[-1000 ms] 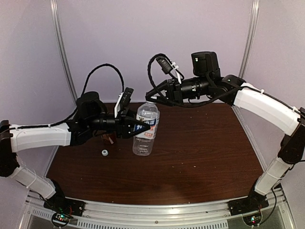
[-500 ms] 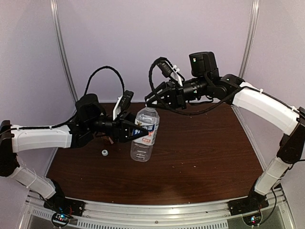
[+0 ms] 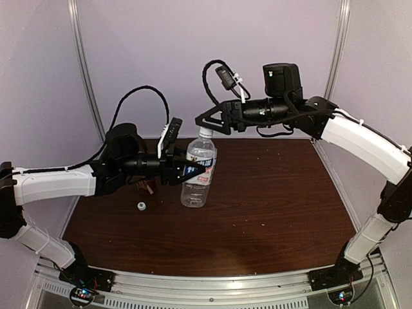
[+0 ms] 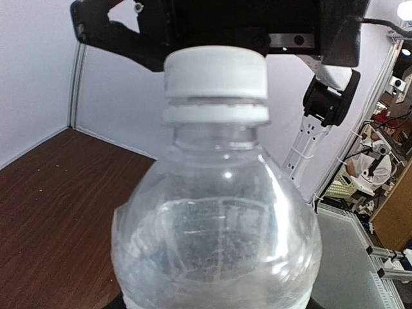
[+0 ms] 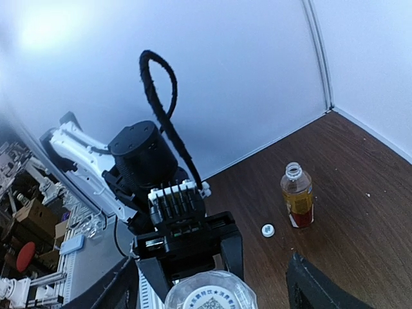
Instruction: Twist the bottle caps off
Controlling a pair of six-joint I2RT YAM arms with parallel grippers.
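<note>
A clear bottle (image 3: 197, 174) with a white-and-blue label is held off to the left of the table's middle, my left gripper (image 3: 185, 172) shut on its body. Its white cap (image 3: 205, 132) (image 4: 215, 72) sits on the neck. My right gripper (image 3: 207, 122) (image 5: 212, 293) hangs open just over that cap (image 5: 209, 301), its fingers (image 5: 315, 283) apart on either side and not touching it. The amber bottle (image 5: 297, 195) with a red label stands uncapped behind my left arm, partly hidden in the top view (image 3: 145, 188). Its loose white cap (image 3: 141, 206) (image 5: 268, 230) lies on the table beside it.
The brown table (image 3: 270, 206) has pale walls close at the back and on both sides. My left arm (image 3: 58, 183) stretches across the left side, the right arm (image 3: 360, 138) arches over the back right.
My right gripper has gone from shut on the clear bottle's cap to open, and the cap stays on the neck. The left gripper still holds the bottle upright in about the same place.
</note>
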